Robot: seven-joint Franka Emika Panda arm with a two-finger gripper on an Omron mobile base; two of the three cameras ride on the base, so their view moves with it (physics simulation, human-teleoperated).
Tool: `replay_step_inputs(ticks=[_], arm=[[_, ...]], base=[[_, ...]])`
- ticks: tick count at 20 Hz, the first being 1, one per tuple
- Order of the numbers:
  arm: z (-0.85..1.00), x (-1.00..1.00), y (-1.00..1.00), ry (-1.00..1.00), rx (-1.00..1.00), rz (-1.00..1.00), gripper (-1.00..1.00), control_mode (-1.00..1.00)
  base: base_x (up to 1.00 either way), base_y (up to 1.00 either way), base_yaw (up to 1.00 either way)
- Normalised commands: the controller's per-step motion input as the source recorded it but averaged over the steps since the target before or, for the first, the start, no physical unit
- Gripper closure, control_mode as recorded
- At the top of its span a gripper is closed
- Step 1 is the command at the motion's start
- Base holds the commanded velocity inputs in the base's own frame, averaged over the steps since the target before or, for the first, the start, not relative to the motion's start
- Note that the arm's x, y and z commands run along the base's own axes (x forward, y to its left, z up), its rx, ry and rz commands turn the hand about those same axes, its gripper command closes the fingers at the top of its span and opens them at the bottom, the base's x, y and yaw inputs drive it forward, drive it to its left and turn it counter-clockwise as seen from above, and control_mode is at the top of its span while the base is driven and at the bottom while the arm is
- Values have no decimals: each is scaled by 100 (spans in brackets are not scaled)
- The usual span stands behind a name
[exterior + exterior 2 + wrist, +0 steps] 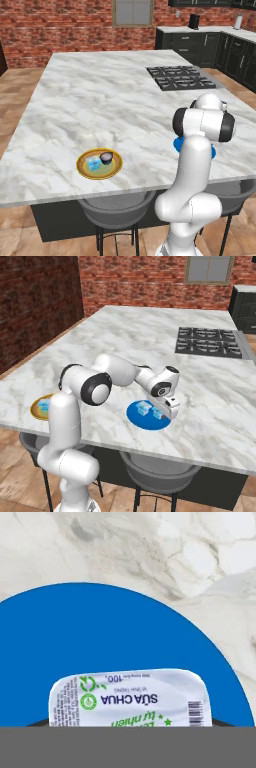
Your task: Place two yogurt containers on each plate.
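Observation:
On the bright blue plate (137,418) a pale blue yogurt container (144,408) stands free. Beside it, my gripper (164,410) is shut on a second yogurt container (158,413), low over the plate. In the hand view this cup's white printed lid (130,697) sits between my fingertips above the blue plate (100,632). The yellow-rimmed plate (83,169) near the counter's front edge carries a pale blue container (93,163) and a dark container (106,158). My arm hides most of the blue plate (176,145) in the left base view.
The marble island counter (100,100) stretches back to a black gas hob (180,76). Grey stools (117,210) stand under the front edge. Both plates lie close to that edge.

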Motion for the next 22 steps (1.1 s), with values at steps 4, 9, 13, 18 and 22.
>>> replay_step_inputs(ticks=[4, 9, 13, 18, 22], arm=[[-7, -1, 0, 0, 0, 0, 100, -100], [0, 0, 0, 0, 0, 0, -100, -100], [6, -5, 0, 0, 0, 0, -100, -100], [4, -17, 0, 0, 0, 0, -100, -100], [2, -27, 0, 0, 0, 0, -100, -100]], base=[[0, 0, 0], [0, 0, 0], [0, 0, 0], [0, 0, 0], [0, 0, 0]])
